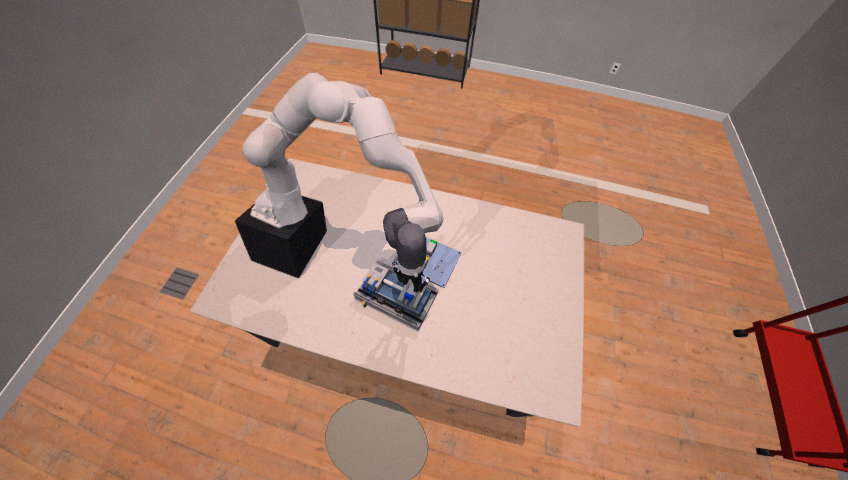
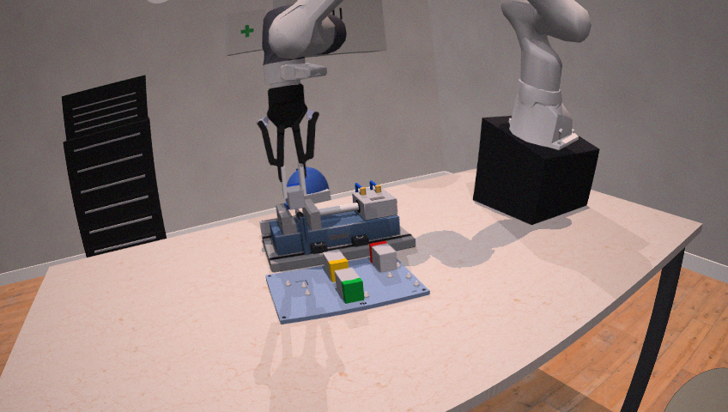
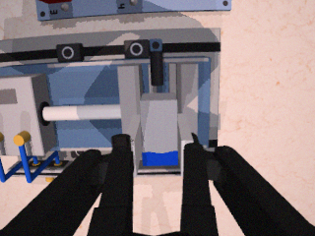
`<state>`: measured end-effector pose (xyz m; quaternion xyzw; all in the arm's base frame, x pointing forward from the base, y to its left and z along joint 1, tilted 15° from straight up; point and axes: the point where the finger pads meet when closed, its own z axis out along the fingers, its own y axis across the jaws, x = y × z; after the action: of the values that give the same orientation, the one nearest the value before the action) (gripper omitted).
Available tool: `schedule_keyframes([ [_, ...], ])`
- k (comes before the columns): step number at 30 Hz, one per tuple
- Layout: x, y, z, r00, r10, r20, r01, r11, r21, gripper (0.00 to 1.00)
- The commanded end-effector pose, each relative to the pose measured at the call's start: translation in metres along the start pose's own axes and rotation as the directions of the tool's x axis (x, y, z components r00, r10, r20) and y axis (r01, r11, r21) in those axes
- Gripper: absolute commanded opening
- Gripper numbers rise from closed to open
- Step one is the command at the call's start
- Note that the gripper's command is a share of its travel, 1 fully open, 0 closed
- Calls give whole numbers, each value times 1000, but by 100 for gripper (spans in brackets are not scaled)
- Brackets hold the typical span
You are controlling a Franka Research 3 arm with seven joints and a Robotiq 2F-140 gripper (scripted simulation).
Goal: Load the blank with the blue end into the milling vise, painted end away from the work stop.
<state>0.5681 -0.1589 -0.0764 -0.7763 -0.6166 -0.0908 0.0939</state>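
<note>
On the desk (image 1: 505, 309) (image 2: 168, 305), we see the vise (image 1: 389, 292) (image 2: 336, 229) (image 3: 89, 86) standing behind the infeed plate (image 2: 316, 308) (image 3: 197, 5) in the exterior view, near it. Three blanks lie on the plate: in that view, one (image 2: 353, 287) is nearest us, one (image 2: 336, 262) sits just behind it, slightly left, and another (image 2: 384, 257) further right. We find the pedestal (image 1: 270, 246) (image 2: 503, 178) right of the vise, well apart.

Plain grey walls (image 1: 672, 47) (image 2: 418, 101) with pale baseboards enclose an orange-brown plank floor (image 1: 178, 368) (image 2: 603, 336) crossed by a white stripe (image 1: 511, 164), where a dark-framed shelving unit (image 1: 423, 72) holds brown boxes (image 1: 423, 16) above round discs (image 1: 426, 54), a red cart (image 1: 800, 392) stands well apart, and soft shadows fall over the cream stone-patterned tabletop (image 1: 505, 309) (image 2: 153, 352) (image 3: 266, 147).
</note>
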Motion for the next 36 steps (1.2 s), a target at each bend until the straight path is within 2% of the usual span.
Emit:
schedule_keyframes([
  [1, -1, 0, -2, 1000, -2, 1, 2, 1000, -1, 0],
  [36, 0, -1, 3, 1000, -2, 1, 2, 1000, -1, 0],
])
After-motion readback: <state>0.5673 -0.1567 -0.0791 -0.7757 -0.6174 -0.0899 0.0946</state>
